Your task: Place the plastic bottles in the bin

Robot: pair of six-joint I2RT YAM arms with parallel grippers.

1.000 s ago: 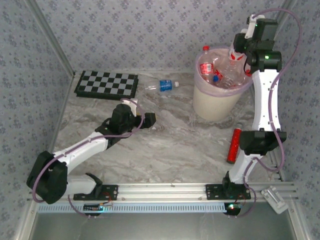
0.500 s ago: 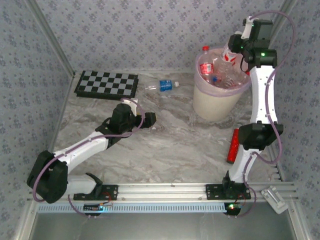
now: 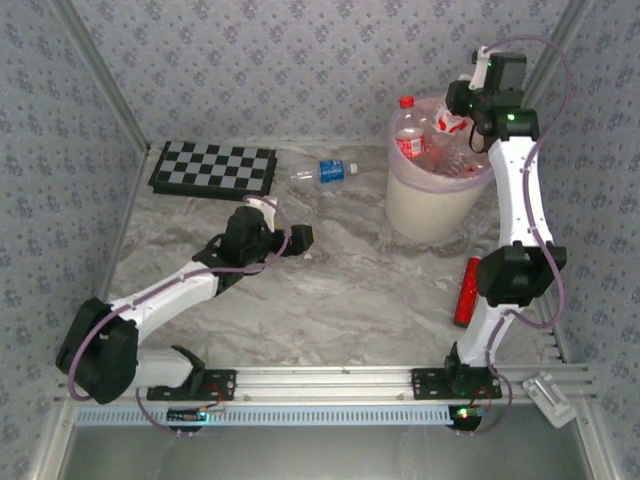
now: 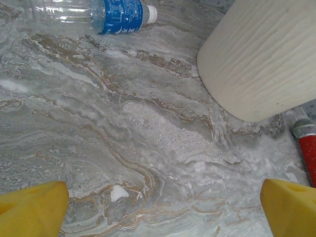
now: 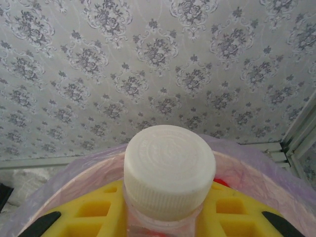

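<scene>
Bottle walls look thin, light and slick, so we judge the stiff neck safest: right jaws clamp there above the bin, left jaws stand apart.

One bin holding several bottles, one loose bottle, one checkerboard, one red tube.

Setting: robot test cell, staged, not lived-in. Evidence: marble-patterned surface boxed by grey damask wallpaper panels in bare aluminium framing; extruded rail along the near edge carrying left arm and right arm; checkerboard at the far left corner.
</scene>
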